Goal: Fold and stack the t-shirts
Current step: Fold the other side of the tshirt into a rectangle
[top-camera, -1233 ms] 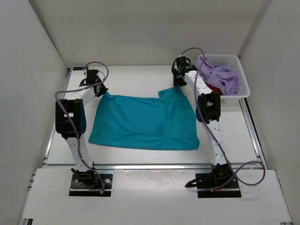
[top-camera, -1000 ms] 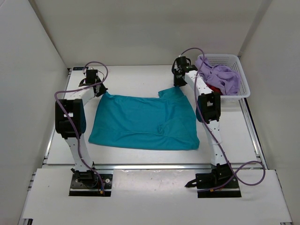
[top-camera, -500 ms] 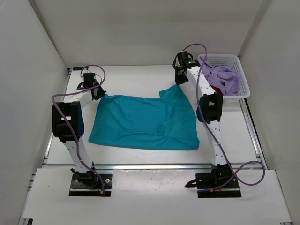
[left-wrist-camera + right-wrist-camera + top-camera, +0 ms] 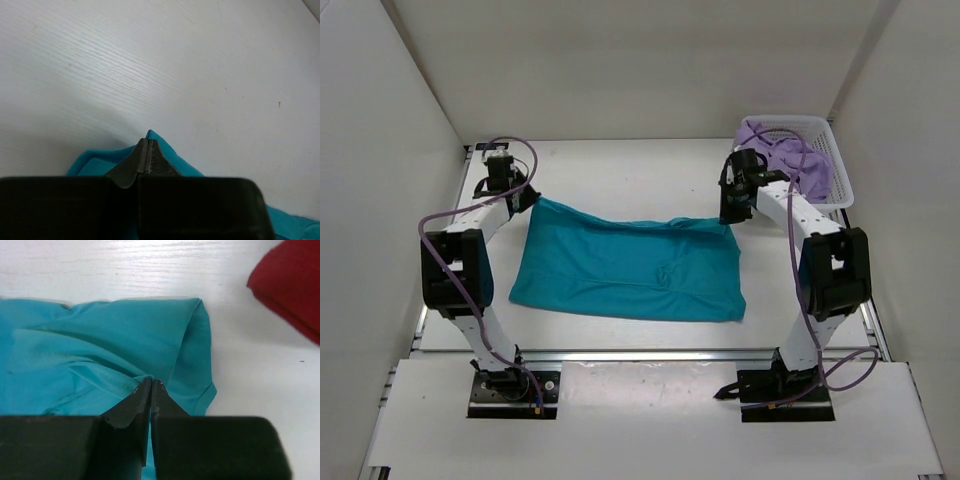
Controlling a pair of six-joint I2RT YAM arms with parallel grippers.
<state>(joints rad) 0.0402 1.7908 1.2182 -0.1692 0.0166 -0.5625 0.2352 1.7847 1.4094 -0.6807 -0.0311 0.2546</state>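
The teal t-shirt (image 4: 625,265) lies spread flat in the middle of the table, its far edge pulled taut between both arms. My left gripper (image 4: 530,199) is shut on the shirt's far left corner; in the left wrist view the closed gripper (image 4: 146,142) pinches teal cloth (image 4: 92,164). My right gripper (image 4: 728,218) is shut on the far right corner, and in the right wrist view the gripper (image 4: 151,381) clamps a fold of the teal t-shirt (image 4: 110,335). The lavender t-shirt (image 4: 785,150) sits crumpled in the basket. The red t-shirt (image 4: 290,285) shows at the upper right of the right wrist view.
A white mesh basket (image 4: 840,190) stands at the back right corner, close behind the right arm. White walls enclose the table on the left, back and right. Purple cables loop off both arms.
The right arm swung from the back centre toward the right, shut on the shirt's far right corner and drew it rightward, straightening the far edge. The left arm shifted slightly back and left.
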